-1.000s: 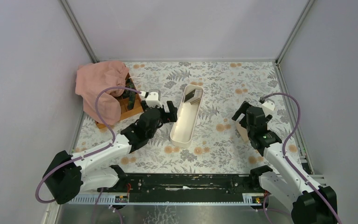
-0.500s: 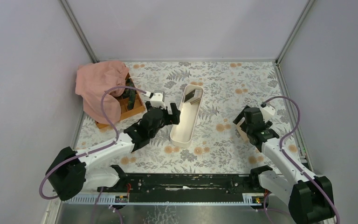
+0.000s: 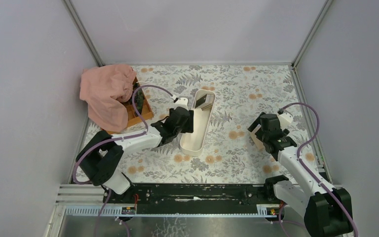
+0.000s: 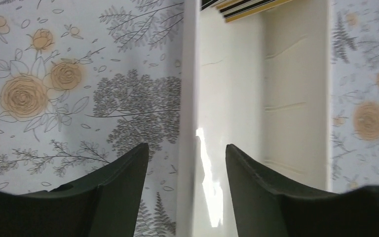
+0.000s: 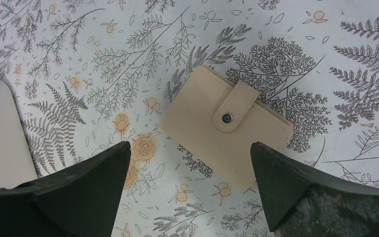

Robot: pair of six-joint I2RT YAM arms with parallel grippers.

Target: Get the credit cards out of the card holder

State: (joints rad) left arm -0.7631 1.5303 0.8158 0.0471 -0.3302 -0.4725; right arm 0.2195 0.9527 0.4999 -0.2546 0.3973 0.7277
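Right pincer (image 5: 190, 148) above card holder (image 5: 227, 126)

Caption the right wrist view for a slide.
Open right gripper hovers above the closed tan card holder, strap snapped shut, on the floral tablecloth; a white tray corner shows at left.

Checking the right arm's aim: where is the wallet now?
In the right wrist view the closed wallet lies on the table's right side, directly beneath the open right gripper, well right of the white tray.
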